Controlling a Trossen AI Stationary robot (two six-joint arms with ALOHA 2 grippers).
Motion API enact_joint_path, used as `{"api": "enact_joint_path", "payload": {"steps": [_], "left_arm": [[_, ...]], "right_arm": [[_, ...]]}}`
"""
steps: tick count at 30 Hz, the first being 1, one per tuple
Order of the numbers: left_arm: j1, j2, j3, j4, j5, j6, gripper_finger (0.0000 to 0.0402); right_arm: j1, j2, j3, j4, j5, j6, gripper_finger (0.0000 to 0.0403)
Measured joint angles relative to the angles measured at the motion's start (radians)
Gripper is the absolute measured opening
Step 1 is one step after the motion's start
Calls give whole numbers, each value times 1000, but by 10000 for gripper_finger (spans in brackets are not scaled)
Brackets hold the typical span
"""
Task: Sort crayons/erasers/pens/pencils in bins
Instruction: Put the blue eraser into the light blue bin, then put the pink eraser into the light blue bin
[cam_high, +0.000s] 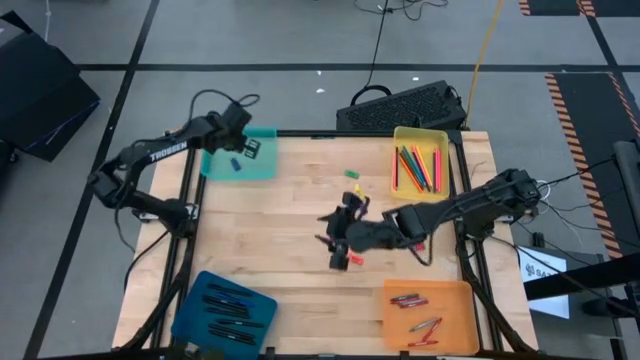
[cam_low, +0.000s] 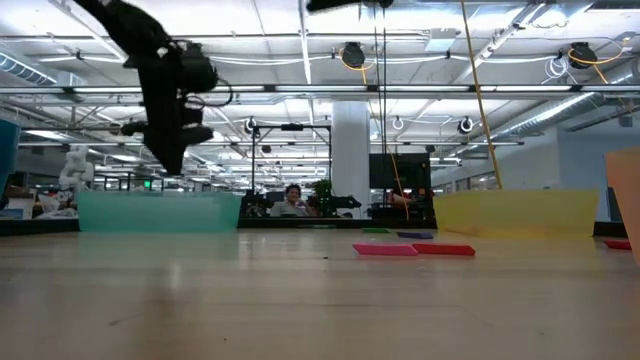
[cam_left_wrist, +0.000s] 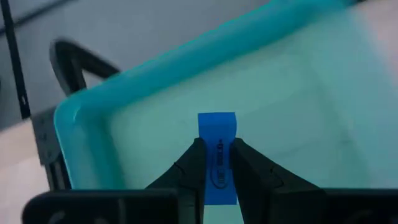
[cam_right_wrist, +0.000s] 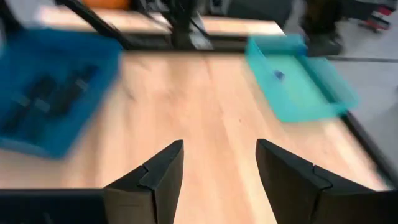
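Note:
My left gripper (cam_left_wrist: 217, 149) hangs over the teal bin (cam_high: 240, 160) at the table's far left, shut on a blue eraser (cam_left_wrist: 217, 132). Another blue eraser (cam_high: 236, 165) lies in that bin. My right gripper (cam_right_wrist: 219, 149) stands open over the middle of the table (cam_high: 335, 232), with only bare wood between its fingers. A small red piece (cam_high: 352, 260) lies on the table just beside it. Pencils (cam_high: 418, 168) lie in the yellow bin (cam_high: 420, 135), pens (cam_high: 225, 305) in the dark blue bin, crayons (cam_high: 415, 300) in the orange bin. My left gripper pinches the blue eraser between its two fingers by its two long sides (cam_left_wrist: 217, 163). The eraser's free end (cam_left_wrist: 217, 121) sticks out past the fingertips. It is lifted clear, above the floor of the teal bin.
A green piece (cam_high: 352, 174) and a yellow one (cam_high: 360, 187) lie on the far middle of the table. In the low view a pink eraser (cam_low: 385, 249) and a red eraser (cam_low: 445, 249) lie flat on the wood. A black case (cam_high: 400, 105) sits beyond the far edge.

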Motion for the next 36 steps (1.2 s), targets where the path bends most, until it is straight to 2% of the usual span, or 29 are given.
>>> {"api": "enact_joint_path", "payload": {"steps": [3, 8, 13, 16, 20, 23, 27, 31, 36], "left_arm": [[91, 46, -20, 17, 37, 10, 65], [187, 135, -21, 56, 43, 19, 65], [219, 192, -17, 87, 68, 7, 74], [233, 202, -15, 87, 122, 11, 105], [257, 190, 33, -6, 212, 8, 175], [255, 140, 63, -119, 287, 27, 225], [205, 12, 65, -201, 298, 41, 263], [141, -127, 65, -240, 290, 27, 272], [68, -271, 65, -258, 292, -14, 273]], "right_arm": [[-74, 6, 0, -36, -72, -85, 195], [-197, 56, 0, -11, -231, -228, 216], [-251, 165, -1, -25, -356, -239, 251], [-238, 222, -1, -31, -394, -241, 274], [-208, 273, -1, -78, -392, -229, 295], [-182, 274, -8, -135, -392, -176, 299], [-138, 273, -78, -151, -391, -61, 294], [-77, 272, -138, -159, -391, -3, 284], [-6, 272, -145, -142, -365, 81, 271]]}}
